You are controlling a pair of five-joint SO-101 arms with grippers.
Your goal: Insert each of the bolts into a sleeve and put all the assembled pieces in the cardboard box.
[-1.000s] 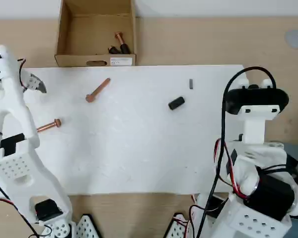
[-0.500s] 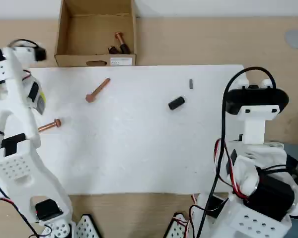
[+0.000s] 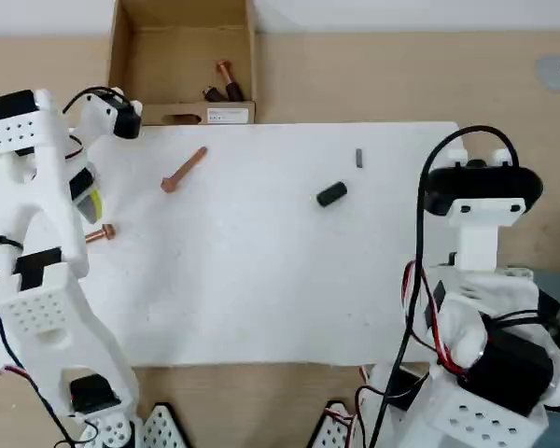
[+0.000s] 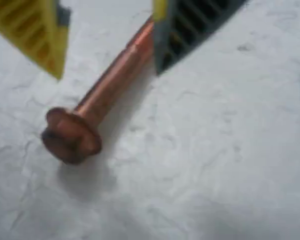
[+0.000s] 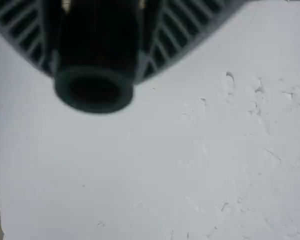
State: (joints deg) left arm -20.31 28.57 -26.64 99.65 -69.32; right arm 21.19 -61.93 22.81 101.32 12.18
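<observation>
A copper bolt (image 4: 97, 102) lies on the white sheet near its left edge, its head (image 3: 107, 231) poking out from under my left arm. My left gripper (image 4: 107, 45) is open, one yellow finger (image 4: 37, 32) on each side of the bolt's shaft. A second copper bolt (image 3: 184, 170) lies farther back. A loose black sleeve (image 3: 331, 194) rests mid-sheet. My right gripper (image 5: 97, 30) is shut on a black sleeve (image 5: 95, 75), held just above the sheet at the right. The cardboard box (image 3: 117, 65) at the back holds an assembled bolt and sleeve (image 3: 226, 82).
A small grey piece (image 3: 359, 158) lies on the white sheet (image 3: 261, 280) behind the loose sleeve. The right arm's body (image 3: 481, 196) stands over the sheet's right edge. Wooden table surrounds the sheet.
My left arm has turned and brought its gripper down over the bolt near the left edge, now covering most of the shaft. The right arm has kept still.
</observation>
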